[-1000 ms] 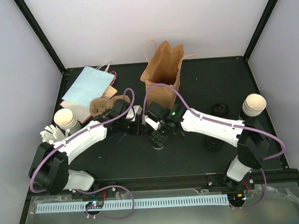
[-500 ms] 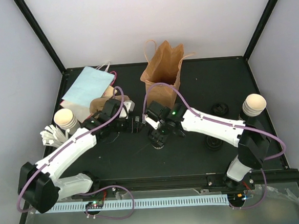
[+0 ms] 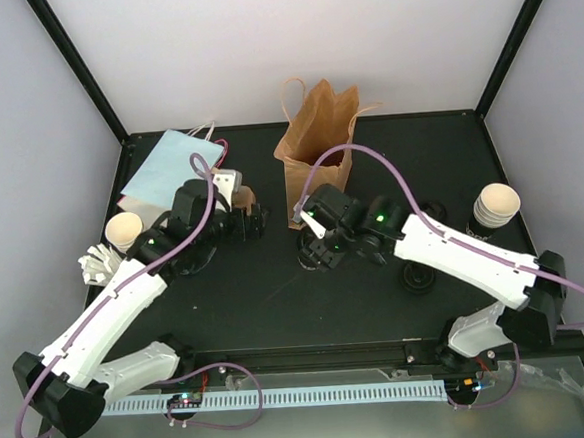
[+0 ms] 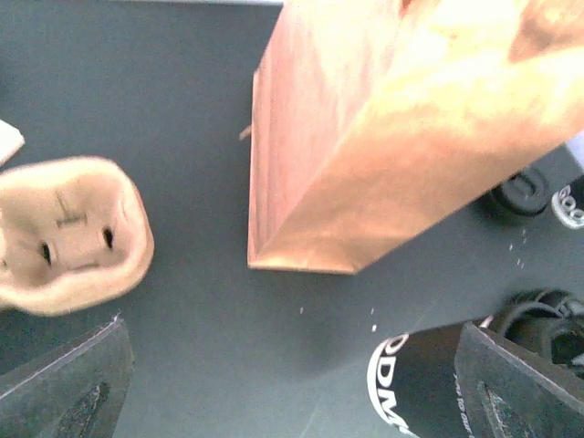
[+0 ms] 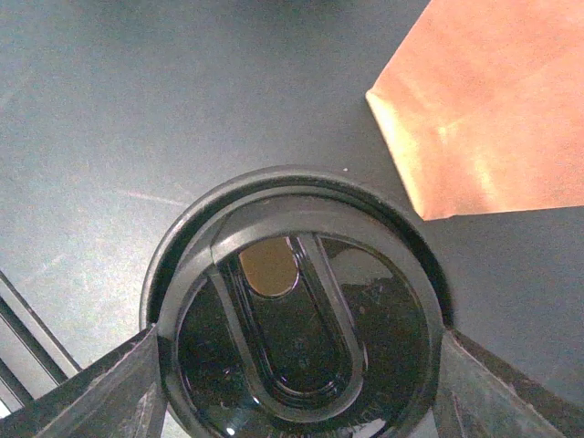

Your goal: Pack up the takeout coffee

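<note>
Coffee cup (image 5: 297,338), one lidded, brown bag (image 3: 317,152), one

**A robotics lab test cell, live from the overhead camera.**
We're looking into a boxed-in rig: plain white wall panels (image 3: 289,39) held by black metal frame struts (image 3: 74,66) close off a matte black tabletop (image 3: 248,312). Two white jointed robot arms, left (image 3: 108,312) and right (image 3: 465,257), are bolted at its near edge. Looping purple cables (image 3: 357,146) trail off them above a white slotted strip (image 3: 324,395), and a stack of small paper cups (image 3: 495,203) stands there as a prop.
</note>
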Available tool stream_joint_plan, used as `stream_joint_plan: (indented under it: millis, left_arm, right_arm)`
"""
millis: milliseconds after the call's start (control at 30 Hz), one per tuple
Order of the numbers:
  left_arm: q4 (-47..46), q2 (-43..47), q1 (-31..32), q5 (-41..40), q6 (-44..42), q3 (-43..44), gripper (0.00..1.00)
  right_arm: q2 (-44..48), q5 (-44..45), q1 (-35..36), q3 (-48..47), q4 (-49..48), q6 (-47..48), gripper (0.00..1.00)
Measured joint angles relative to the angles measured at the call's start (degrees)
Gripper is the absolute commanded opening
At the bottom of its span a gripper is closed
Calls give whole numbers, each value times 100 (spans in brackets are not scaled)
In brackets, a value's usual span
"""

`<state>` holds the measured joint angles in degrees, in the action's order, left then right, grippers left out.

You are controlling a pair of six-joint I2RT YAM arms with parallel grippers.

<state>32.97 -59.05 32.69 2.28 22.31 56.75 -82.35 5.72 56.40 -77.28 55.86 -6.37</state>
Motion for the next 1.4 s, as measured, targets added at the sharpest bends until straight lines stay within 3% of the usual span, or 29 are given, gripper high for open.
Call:
stream_joint_plan:
  millis: [200, 467, 633, 733, 767, 1000, 1300, 1400]
  left_arm:
    - [2, -704, -52, -160, -234, 1329, 99]
    - [238, -2638, -92, -205, -619, 3469, 98]
    - [754, -3882, -138, -203, -737, 4972, 90]
    - [1001, -4505, -151, -149, -785, 5650, 81]
    - [1054, -4645, -153, -109, -800, 5748, 73]
    - [1386, -5121, -157, 144, -1054, 5947, 5]
    - [1480, -4909, -107, 160, -2028, 6190, 2]
    - [1338, -4465, 74, -153, -2448, 5829, 1]
  right_arm:
    - [621, 273, -24, -343, 184, -168, 71]
    - [1394, 535, -24, -754, 446, -323, 70]
    - [1690, 640, -28, -752, 649, -407, 70]
    - [1810, 723, -28, -640, 715, -466, 70]
    - [1860, 743, -31, -564, 732, -494, 70]
    - [2221, 809, -39, 227, 815, -815, 68]
    - [2616, 776, -63, 1462, 699, -1587, 65]
    - [2621, 787, -129, 1899, 525, -1849, 64]
